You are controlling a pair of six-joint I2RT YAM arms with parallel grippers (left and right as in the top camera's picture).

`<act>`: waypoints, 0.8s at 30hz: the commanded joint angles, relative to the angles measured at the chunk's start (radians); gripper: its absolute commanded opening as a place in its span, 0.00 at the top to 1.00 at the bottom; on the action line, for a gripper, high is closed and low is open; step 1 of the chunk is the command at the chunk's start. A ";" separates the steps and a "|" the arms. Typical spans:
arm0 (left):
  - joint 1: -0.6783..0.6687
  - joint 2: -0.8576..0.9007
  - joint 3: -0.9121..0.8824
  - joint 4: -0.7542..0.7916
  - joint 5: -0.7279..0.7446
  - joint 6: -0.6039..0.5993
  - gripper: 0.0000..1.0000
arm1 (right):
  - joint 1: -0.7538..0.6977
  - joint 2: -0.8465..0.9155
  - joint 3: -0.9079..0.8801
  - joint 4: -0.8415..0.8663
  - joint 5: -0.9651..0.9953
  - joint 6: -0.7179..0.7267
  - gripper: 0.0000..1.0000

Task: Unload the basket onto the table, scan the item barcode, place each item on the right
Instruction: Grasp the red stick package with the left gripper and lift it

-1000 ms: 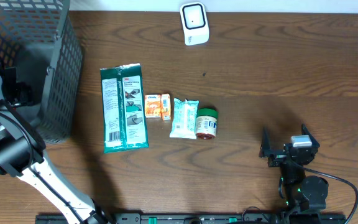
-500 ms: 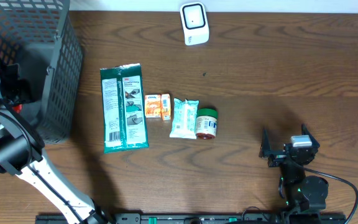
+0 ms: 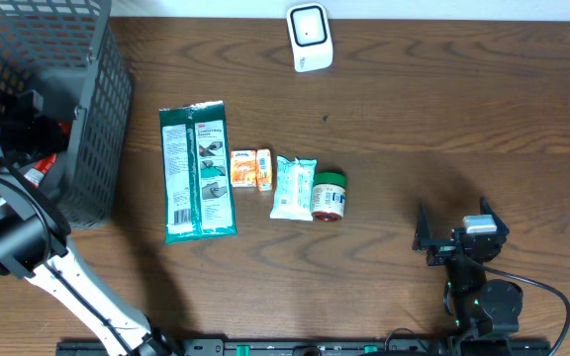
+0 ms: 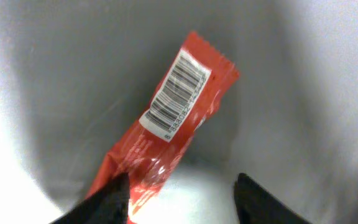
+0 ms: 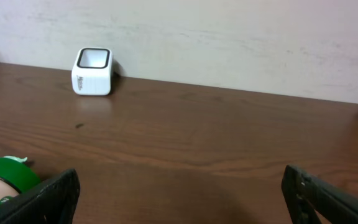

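Left wrist view showed the left hand (image 4: 180, 183) low in the basket (image 3: 97, 129), fingers (image 4: 114, 199) apart and not clamped, one touching the lower end of the packet (image 4: 176, 118), which lay barcode up. Release seemed the step just done; next it would need to draw away and leave the packet there. The right hand (image 3: 453, 229) hung wide apart over the tabletop (image 3: 414, 119)

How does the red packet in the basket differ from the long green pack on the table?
The red packet lies inside the grey basket, below the left pincer; the green pack lies out on the wooden table. The red packet shows a barcode to the left wrist camera; the green pack's print is too small to tell one. Both are flat sealed wrappers.
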 commanded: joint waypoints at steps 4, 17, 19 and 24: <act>-0.009 -0.095 -0.003 0.045 0.047 -0.109 0.30 | -0.011 -0.004 -0.001 -0.004 -0.004 -0.006 0.01; -0.003 -0.097 -0.095 0.082 -0.319 -0.108 0.28 | -0.011 -0.004 -0.001 -0.004 -0.004 -0.006 0.01; -0.003 -0.088 -0.122 0.103 -0.319 -0.108 0.28 | -0.011 -0.004 -0.001 -0.003 -0.004 -0.006 0.01; -0.003 -0.064 -0.161 0.109 -0.318 -0.110 0.28 | -0.011 -0.004 -0.001 -0.004 -0.004 -0.006 0.01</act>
